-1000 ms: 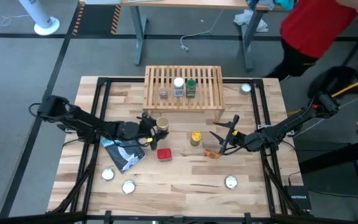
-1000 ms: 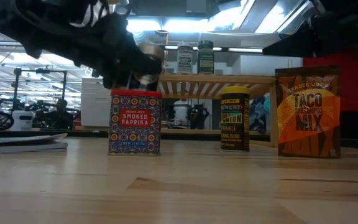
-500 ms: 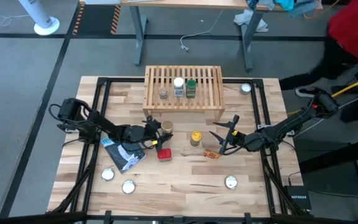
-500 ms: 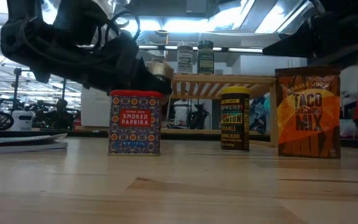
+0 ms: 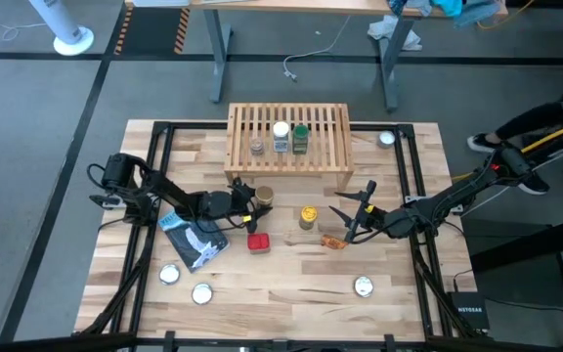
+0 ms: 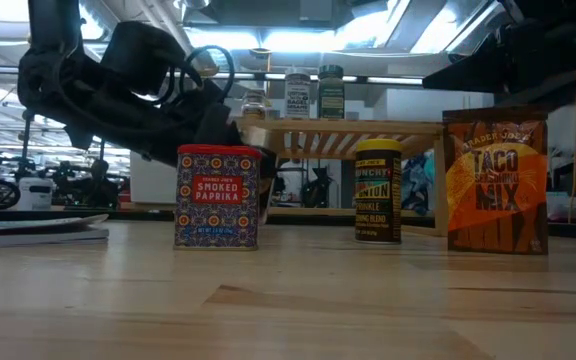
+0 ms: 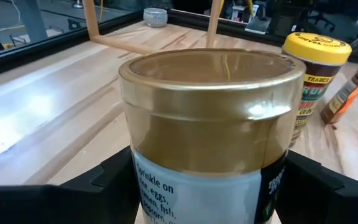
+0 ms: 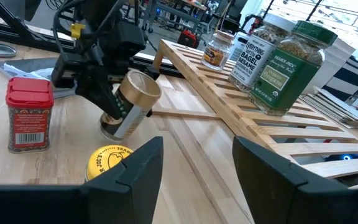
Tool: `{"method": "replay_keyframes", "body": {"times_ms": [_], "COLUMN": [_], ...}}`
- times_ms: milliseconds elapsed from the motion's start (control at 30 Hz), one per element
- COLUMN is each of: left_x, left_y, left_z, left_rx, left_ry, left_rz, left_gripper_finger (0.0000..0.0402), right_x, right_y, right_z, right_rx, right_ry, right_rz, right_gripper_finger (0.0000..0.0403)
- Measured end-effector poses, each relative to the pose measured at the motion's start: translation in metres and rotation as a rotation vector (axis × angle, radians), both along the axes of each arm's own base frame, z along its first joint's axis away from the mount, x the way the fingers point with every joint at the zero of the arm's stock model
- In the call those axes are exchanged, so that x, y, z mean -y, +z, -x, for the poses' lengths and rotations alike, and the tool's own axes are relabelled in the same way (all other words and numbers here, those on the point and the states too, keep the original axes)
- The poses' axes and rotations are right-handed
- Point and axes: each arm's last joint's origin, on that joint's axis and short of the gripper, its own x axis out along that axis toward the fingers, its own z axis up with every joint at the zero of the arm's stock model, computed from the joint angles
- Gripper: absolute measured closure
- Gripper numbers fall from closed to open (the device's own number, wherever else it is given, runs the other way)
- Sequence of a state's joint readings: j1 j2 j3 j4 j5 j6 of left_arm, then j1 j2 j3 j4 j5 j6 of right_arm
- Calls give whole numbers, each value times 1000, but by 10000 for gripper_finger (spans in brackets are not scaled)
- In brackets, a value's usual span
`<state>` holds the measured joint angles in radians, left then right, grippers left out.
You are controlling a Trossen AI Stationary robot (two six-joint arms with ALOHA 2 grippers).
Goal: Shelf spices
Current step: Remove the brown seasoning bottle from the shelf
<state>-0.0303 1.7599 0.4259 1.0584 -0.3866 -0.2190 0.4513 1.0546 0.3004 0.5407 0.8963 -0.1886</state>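
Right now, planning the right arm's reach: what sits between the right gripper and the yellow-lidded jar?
In the high view, only bare table separates the right gripper from the yellow-lidded jar.

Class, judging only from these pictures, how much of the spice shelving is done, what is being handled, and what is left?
Done: three jars stand on the shelf: a small clear jar, a white-lidded jar and a green-lidded jar. In hand: the left gripper holds the gold-lidded jar, tilted, beside the shelf. Left: the smoked paprika tin, the yellow-lidded jar and the taco mix packet. The right gripper waits open.
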Motion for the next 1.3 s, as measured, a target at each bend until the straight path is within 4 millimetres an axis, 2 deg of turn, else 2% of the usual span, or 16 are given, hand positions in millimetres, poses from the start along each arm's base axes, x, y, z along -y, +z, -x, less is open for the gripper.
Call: {"method": "replay_keyframes", "body": {"times_ms": [267, 1300], "left_x": [0, 3], "left_y": [-5, -4], "left_z": [1, 0], "left_rx": [-59, -46], "left_ry": [-11, -91], "left_rz": [-25, 9], "left_gripper_finger": [129, 123], "right_x": [0, 0], "right_y": [0, 0], "right_z": [0, 0], "right_rx": [0, -1], "right_ry": [0, 0], "right_rz": [0, 0], "right_gripper_finger": [205, 205]}}
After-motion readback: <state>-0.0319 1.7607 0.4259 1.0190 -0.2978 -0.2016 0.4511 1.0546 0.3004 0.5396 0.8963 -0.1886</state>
